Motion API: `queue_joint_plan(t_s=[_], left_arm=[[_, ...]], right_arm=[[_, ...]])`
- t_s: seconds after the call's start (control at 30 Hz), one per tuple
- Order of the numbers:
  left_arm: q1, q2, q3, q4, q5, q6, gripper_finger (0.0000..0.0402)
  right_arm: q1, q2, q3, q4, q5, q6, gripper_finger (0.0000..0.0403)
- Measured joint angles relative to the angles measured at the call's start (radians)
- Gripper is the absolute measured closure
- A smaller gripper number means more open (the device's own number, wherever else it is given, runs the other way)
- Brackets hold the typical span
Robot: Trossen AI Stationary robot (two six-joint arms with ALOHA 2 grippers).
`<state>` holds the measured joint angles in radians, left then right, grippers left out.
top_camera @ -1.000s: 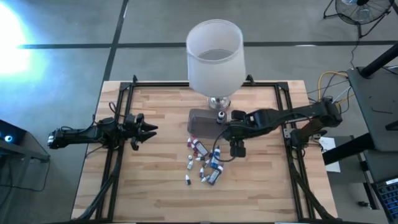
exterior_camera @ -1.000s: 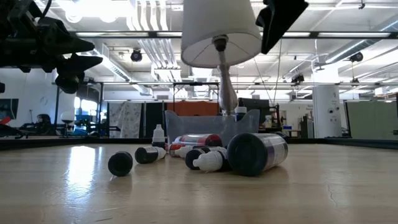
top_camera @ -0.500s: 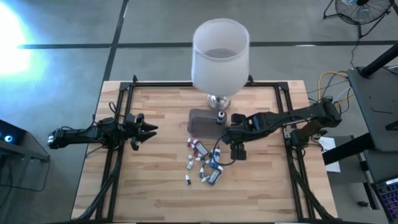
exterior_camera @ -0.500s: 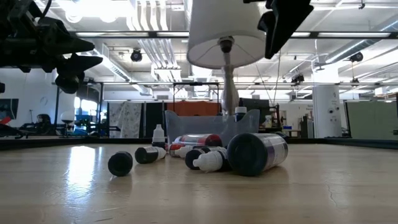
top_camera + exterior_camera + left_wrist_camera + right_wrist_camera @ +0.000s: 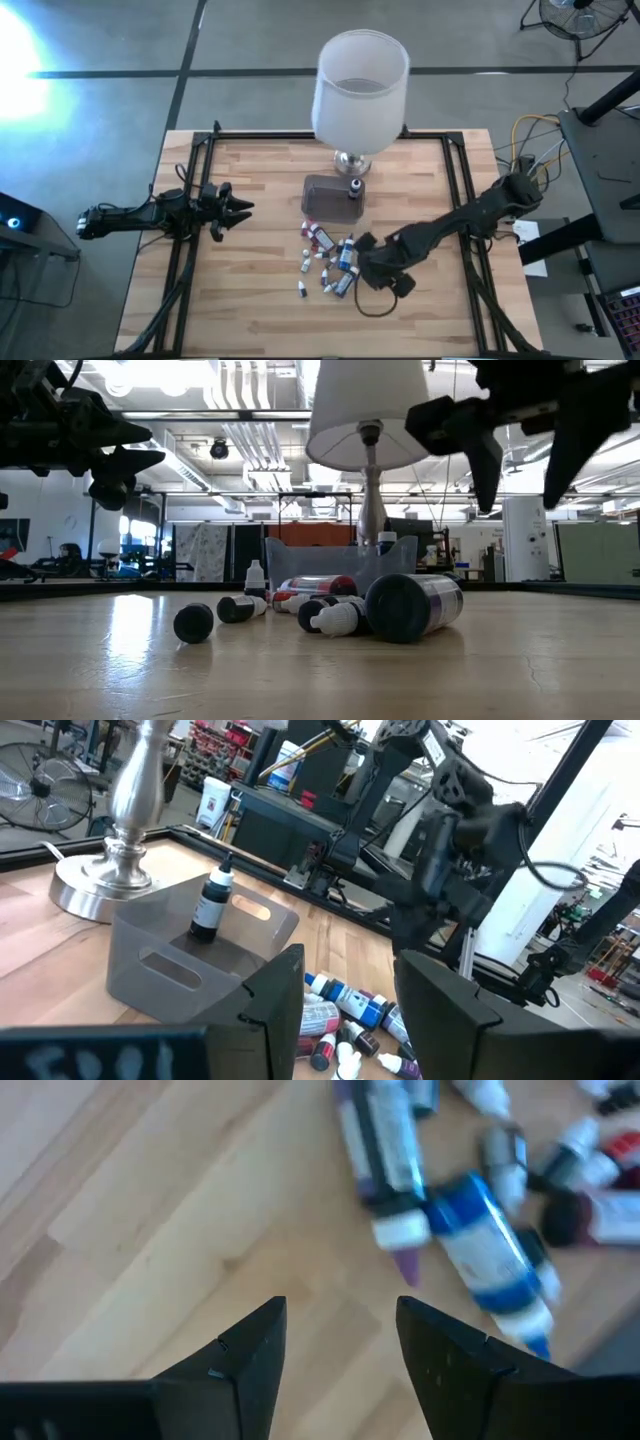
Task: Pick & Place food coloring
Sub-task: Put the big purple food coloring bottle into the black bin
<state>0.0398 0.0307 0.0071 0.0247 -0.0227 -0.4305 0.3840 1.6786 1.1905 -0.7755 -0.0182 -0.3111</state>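
Note:
Several tiny food coloring bottles (image 5: pixel 330 265) with white tips and red, blue or dark bodies lie on their sides in a loose pile at mid-table; the pile also shows in the low view (image 5: pixel 330 610). One dark bottle (image 5: pixel 353 188) stands upright in the small clear tub (image 5: pixel 322 197). My right gripper (image 5: pixel 368 268) hovers open just right of the pile, above the wood, fingers slanting down; its wrist view shows a blue bottle (image 5: pixel 490 1260) and a dark one (image 5: pixel 385 1160) ahead of the fingers. My left gripper (image 5: pixel 235 208) waits open at the table's left, raised.
A big lamp with a white shade (image 5: pixel 360 80) stands on its metal base (image 5: pixel 350 162) just behind the tub, its shade overhanging the table's far middle. Black frame rails (image 5: pixel 190 250) run along both sides. Bare wood lies near the front edge (image 5: pixel 300 330).
My right gripper has swung from above the tub's right side toward the near edge and down, turning to face the pile from its right; it stays open. The lamp's shade has shifted a little toward the right. The bottles have not moved.

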Motion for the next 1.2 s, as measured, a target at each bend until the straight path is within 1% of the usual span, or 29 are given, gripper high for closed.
queue_joint_plan(t_s=[0.13,0.23,0.37,0.43,0.57,0.67,0.8,1.0,1.1,1.2], left_arm=[[0.0,0.0,0.0,0.0,0.0,0.0,0.0266],[0.0,0.0,0.0,0.0,0.0,0.0,0.0266],[0.0,0.0,0.0,0.0,0.0,0.0,0.0266],[0.0,0.0,0.0,0.0,0.0,0.0,0.0266],[0.0,0.0,0.0,0.0,0.0,0.0,0.0266],[0.0,0.0,0.0,0.0,0.0,0.0,0.0266],[0.0,0.0,0.0,0.0,0.0,0.0,0.0266],[0.0,0.0,0.0,0.0,0.0,0.0,0.0266],[0.0,0.0,0.0,0.0,0.0,0.0,0.0266],[0.0,0.0,0.0,0.0,0.0,0.0,0.0266]], right_arm=[[-0.009,0.036,-0.021,0.113,0.014,-0.005,0.0218],[-0.014,0.066,-0.031,0.161,0.023,-0.006,0.0218],[-0.013,0.112,-0.031,0.163,0.02,-0.013,0.0218],[-0.013,0.138,-0.026,0.163,0.029,-0.043,0.0218],[-0.016,0.153,-0.011,0.155,0.097,-0.034,0.0217],[-0.018,0.147,-0.01,0.157,0.098,-0.034,0.0207],[-0.018,0.143,-0.01,0.157,0.096,-0.037,0.0183],[-0.022,0.166,-0.015,0.174,0.079,-0.112,0.0146],[-0.032,0.186,-0.012,0.184,0.048,-0.119,0.0141],[-0.036,0.189,-0.01,0.196,0.047,-0.131,0.0148]])
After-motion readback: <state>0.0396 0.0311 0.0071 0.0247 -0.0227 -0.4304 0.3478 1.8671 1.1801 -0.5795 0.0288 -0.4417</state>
